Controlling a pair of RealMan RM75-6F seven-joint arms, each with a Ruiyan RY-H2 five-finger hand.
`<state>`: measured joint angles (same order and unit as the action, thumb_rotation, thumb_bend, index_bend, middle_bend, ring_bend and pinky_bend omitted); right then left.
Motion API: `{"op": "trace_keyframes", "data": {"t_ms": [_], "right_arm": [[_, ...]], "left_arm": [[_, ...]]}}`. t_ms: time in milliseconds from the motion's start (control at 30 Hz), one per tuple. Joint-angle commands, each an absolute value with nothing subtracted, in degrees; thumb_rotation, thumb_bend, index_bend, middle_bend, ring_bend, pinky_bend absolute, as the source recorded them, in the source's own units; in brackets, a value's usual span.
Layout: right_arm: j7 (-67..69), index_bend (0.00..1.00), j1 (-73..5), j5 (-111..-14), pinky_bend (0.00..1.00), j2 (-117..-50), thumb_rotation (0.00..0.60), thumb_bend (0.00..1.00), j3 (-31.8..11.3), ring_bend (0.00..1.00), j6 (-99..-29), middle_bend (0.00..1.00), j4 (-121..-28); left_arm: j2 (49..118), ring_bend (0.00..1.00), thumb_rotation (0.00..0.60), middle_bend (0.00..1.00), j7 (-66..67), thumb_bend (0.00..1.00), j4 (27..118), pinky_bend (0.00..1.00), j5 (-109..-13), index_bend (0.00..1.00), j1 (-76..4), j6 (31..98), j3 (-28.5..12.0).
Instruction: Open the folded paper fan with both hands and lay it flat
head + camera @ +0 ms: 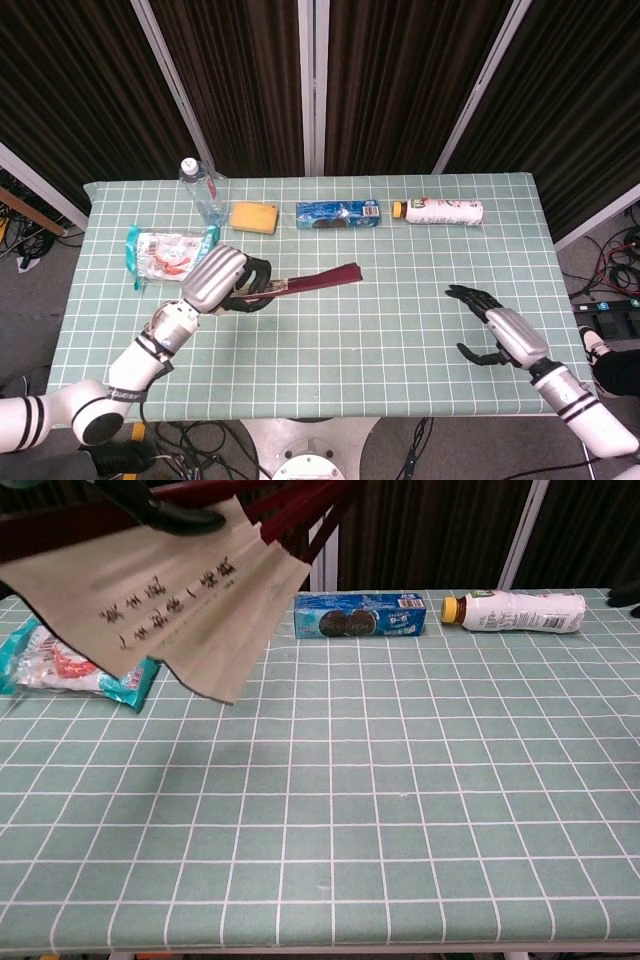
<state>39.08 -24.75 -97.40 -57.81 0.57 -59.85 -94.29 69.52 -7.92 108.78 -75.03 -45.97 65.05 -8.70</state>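
My left hand (222, 283) grips the paper fan (318, 277) by its dark red ribs and holds it up off the table. From the head view the fan shows almost edge-on as a thin red strip. In the chest view the fan (170, 590) hangs spread open at the top left, its cream leaf with black writing facing the camera, dark fingers (175, 518) clamped on its upper edge. My right hand (505, 335) hovers over the table's right side, fingers apart and holding nothing, well away from the fan.
Along the back of the green checked table (400, 300) lie a water bottle (200, 190), a yellow sponge (254, 216), a blue cookie pack (339, 214) and a white bottle (443, 211). A snack bag (170, 255) lies at the left, under the raised fan.
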Motion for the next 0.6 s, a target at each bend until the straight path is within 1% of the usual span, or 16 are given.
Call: {"op": "trace_keyframes", "data": {"t_ms": [33, 200, 367, 600], "right_arm": [[44.1, 0.12, -30.3, -99.3, 0.00, -59.0, 0.600, 0.30, 0.6, 0.00, -54.8, 0.06, -96.3], [44.3, 0.12, -34.8, -95.7, 0.00, -62.1, 0.600, 0.30, -2.2, 0.00, -50.9, 0.06, -98.1], [43.2, 0.13, -38.9, -92.2, 0.00, -65.4, 0.600, 0.30, -4.7, 0.00, -47.1, 0.06, -99.8], [44.6, 0.14, -43.5, -88.4, 0.00, -68.1, 0.600, 0.30, -7.6, 0.00, -43.3, 0.06, -102.1]], "left_arm": [[66.9, 0.79, 0.600, 0.75, -10.5, 0.31, 112.0, 0.84, -80.7, 0.70, -43.1, 68.8, -9.2], [66.3, 0.78, 0.600, 0.75, -9.9, 0.31, 114.1, 0.84, -83.4, 0.70, -42.6, 69.6, -9.9], [66.3, 0.79, 0.600, 0.75, -8.8, 0.31, 115.6, 0.84, -84.1, 0.70, -42.5, 69.5, -10.8], [66.4, 0.78, 0.600, 0.75, -7.0, 0.31, 116.3, 0.84, -84.0, 0.70, -43.1, 68.5, -12.3]]}}
